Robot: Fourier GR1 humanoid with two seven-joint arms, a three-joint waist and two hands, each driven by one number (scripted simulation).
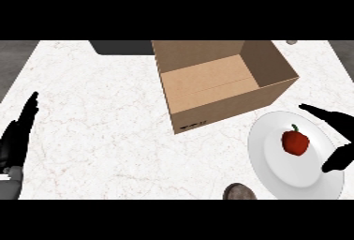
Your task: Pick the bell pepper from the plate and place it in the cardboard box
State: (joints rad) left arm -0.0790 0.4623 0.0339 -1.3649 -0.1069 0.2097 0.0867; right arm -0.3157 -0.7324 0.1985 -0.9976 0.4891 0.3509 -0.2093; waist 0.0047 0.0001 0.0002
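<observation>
Spreading fingers and thumb at the frame's right, the right hand point(340, 140) brackets the bell pepper point(296, 142); the left hand point(17, 138) rests open.

Red bell pepper point(296, 142) on plate point(276, 159); cardboard box point(221, 79) apparently empty.

I am standing in a kitchen: below me lies a pale, marble-veined worktop point(104, 131), and on it a white plate point(276, 159) bearing a red bell pepper point(296, 142), with an open cardboard box point(221, 82) just beside it.
</observation>
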